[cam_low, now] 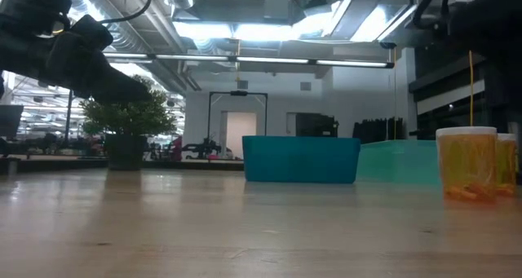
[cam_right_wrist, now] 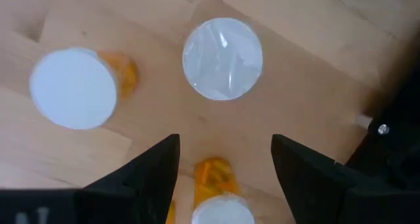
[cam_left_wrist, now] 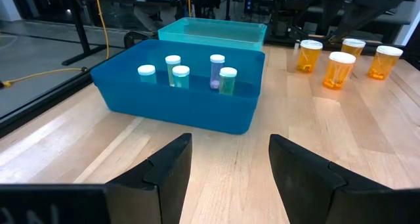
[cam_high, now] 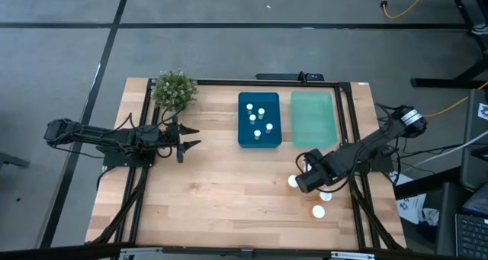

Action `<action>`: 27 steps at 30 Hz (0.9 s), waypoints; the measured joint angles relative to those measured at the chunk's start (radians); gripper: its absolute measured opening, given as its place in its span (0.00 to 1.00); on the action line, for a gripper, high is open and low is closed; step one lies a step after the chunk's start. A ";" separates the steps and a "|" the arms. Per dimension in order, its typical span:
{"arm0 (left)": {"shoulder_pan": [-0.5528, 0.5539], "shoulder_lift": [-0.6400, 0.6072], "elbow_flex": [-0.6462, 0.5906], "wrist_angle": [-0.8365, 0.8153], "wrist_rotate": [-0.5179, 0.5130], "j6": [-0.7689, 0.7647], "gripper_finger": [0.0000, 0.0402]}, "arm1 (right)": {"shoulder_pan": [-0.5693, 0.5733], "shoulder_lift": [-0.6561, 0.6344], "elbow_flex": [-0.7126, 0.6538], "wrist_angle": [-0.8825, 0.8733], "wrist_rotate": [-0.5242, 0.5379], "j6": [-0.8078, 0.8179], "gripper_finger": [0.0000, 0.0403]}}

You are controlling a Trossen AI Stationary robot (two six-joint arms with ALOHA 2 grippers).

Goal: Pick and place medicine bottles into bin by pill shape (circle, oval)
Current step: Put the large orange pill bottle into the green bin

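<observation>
Several amber medicine bottles (cam_left_wrist: 339, 69) with white caps stand upright on the wood at the table's right. In the high view their caps (cam_high: 293, 181) show around my right gripper (cam_high: 306, 179). It hangs open above them, pointing down. In the right wrist view one capped bottle (cam_right_wrist: 214, 184) stands on the table under the gap between its fingers (cam_right_wrist: 224, 145), and two more caps (cam_right_wrist: 222, 58) (cam_right_wrist: 73, 87) lie beyond. Several smaller bottles (cam_left_wrist: 178, 73) stand in the blue bin (cam_high: 245, 138). My left gripper (cam_high: 188, 138) waits open at the table's left.
A teal bin (cam_high: 313, 117) stands just right of the blue one, with nothing showing inside it. A small potted plant (cam_high: 174, 89) sits at the far left by my left arm. Black frame rails (cam_high: 352, 130) run along the table's sides. Bare wood lies in the near middle.
</observation>
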 joint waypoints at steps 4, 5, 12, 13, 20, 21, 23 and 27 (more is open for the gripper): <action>0.000 0.000 0.000 0.000 0.000 0.000 0.48 | -0.001 0.028 0.000 0.002 0.001 -0.045 0.60; 0.000 0.000 0.000 0.000 0.000 0.000 0.48 | -0.005 0.034 0.000 0.002 0.003 -0.052 0.60; 0.000 0.000 0.000 0.000 0.000 0.000 0.48 | -0.041 0.075 0.000 0.003 0.002 -0.134 0.60; 0.000 0.000 0.000 0.000 0.000 0.000 0.48 | -0.046 0.081 0.000 0.003 0.001 -0.155 0.60; 0.000 0.000 0.000 -0.001 0.000 0.000 0.48 | -0.067 0.081 -0.103 0.089 -0.085 -0.214 0.60; 0.000 0.000 0.000 -0.001 0.000 0.000 0.48 | -0.066 0.075 -0.121 0.110 -0.086 -0.232 0.60; 0.000 0.000 0.000 -0.001 0.000 0.000 0.48 | -0.066 0.067 -0.145 0.157 -0.083 -0.267 0.60; 0.000 0.000 0.000 -0.001 0.000 0.000 0.48 | -0.074 0.054 -0.157 0.195 -0.049 -0.339 0.60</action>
